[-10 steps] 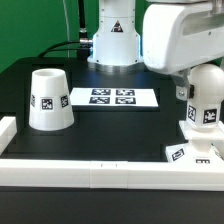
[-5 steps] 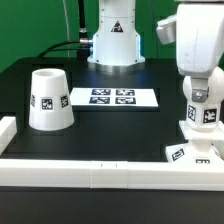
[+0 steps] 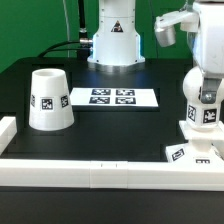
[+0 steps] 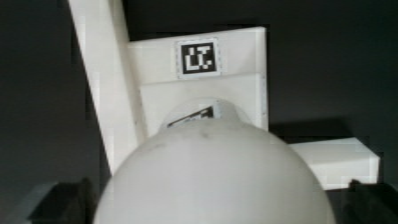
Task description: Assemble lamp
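The bulb (image 3: 205, 100) stands upright on the base (image 3: 196, 150) at the exterior view's right. The gripper (image 3: 204, 66) sits over its top, and it is open, not clamped. Twist it straight down, square to the base.

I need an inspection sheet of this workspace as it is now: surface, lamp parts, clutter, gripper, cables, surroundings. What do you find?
Surface: black table, white border rails along the near edge; the marker board lies flat mid-table.
Job's things: shade stands alone, wide end down, on the exterior view's left; bulb stands upright on the base on the exterior view's right.
Clutter: nothing seen.
Grippers: gripper is at the bulb's top; it is open.
Cables: dark cable beside the arm's pedestal.
Surroundings: green backdrop.
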Robot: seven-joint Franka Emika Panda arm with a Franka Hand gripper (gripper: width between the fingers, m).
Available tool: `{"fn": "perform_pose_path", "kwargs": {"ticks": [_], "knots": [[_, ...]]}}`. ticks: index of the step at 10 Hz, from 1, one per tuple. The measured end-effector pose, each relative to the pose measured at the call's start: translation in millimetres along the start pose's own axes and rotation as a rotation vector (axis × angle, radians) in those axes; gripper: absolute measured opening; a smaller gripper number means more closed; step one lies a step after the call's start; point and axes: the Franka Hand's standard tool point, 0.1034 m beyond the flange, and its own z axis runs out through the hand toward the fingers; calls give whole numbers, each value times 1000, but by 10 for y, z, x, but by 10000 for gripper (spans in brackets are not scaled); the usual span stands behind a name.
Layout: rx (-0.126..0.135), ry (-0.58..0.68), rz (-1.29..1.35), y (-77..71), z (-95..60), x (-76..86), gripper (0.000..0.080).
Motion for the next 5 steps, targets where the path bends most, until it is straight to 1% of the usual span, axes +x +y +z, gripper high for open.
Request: {"fn": "perform_pose_path", "kwargs": {"ticks": [2, 4, 5], "knots": [[-5, -19, -126, 15, -7, -20, 698], [0, -29, -194, 10, 17, -56, 698], [1, -29, -188, 10, 21, -67, 583]]}}
